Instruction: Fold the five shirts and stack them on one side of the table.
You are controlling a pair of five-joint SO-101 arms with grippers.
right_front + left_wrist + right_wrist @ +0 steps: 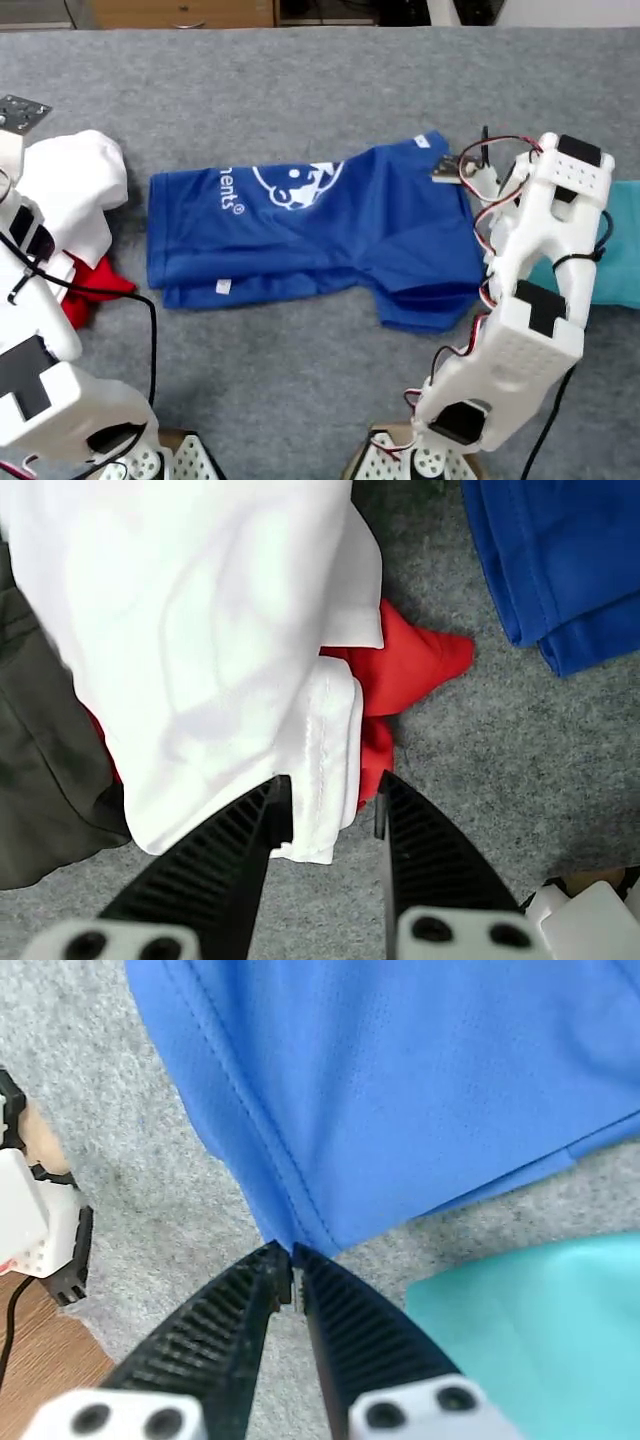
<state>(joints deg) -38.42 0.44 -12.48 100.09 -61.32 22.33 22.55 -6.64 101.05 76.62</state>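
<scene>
The right claw clamps a corner of the blue shirt (half-folded, middle of the worktop). The left claw stands parted astride the white shirt hem, red shirt beneath.

Both arms were white moulded plastic with black servo blocks inset. The right arm bore a perforated panel and loose red, black and white wires; the left arm carried a black cable. The left gripper and right gripper had black ribbed fingers on white screw-holed bases.
</scene>
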